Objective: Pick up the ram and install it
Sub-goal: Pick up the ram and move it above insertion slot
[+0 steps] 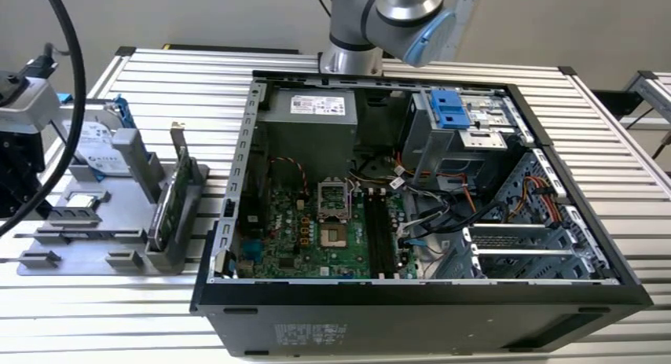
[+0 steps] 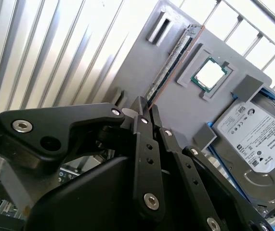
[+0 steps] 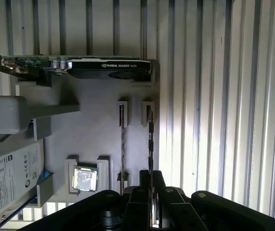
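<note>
The ram is a thin dark stick held on edge in my gripper above the grey parts tray. A second stick like it stands parallel beside it. My gripper sits at the ram's near end, its black fingers drawn together with the stick's end running in between them. In the second wrist view the ram leads straight to the gripper. In the exterior view the arm's wrist end hangs over the tray at the exterior view's left.
The tray also carries a graphics card, a processor chip and a hard drive. The open computer case lies in the middle of the slatted table, with the motherboard's memory slots exposed. A cable loops above the tray.
</note>
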`<move>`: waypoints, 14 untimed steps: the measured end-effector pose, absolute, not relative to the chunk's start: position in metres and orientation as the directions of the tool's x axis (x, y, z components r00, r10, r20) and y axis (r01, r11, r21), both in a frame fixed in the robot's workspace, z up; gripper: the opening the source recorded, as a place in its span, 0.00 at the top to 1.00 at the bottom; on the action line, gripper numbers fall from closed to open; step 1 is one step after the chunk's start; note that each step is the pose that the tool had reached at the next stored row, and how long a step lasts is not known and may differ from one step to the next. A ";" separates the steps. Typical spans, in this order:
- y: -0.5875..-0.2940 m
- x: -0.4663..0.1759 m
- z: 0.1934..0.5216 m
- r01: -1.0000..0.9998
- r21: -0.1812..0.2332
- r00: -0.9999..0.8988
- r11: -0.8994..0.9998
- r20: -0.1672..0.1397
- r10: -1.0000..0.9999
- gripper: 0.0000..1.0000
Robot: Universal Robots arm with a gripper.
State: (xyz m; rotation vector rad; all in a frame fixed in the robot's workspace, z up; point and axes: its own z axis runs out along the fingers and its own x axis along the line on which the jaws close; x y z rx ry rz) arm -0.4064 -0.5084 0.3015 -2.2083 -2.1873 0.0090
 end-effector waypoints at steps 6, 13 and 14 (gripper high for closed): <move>-0.508 -0.406 0.303 1.000 -0.028 0.010 -0.009 0.019 1.000 1.00; -0.508 -0.406 0.307 1.000 -0.028 0.010 -0.009 0.019 1.000 1.00; -0.508 -0.406 0.308 1.000 -0.028 0.010 -0.009 0.019 1.000 1.00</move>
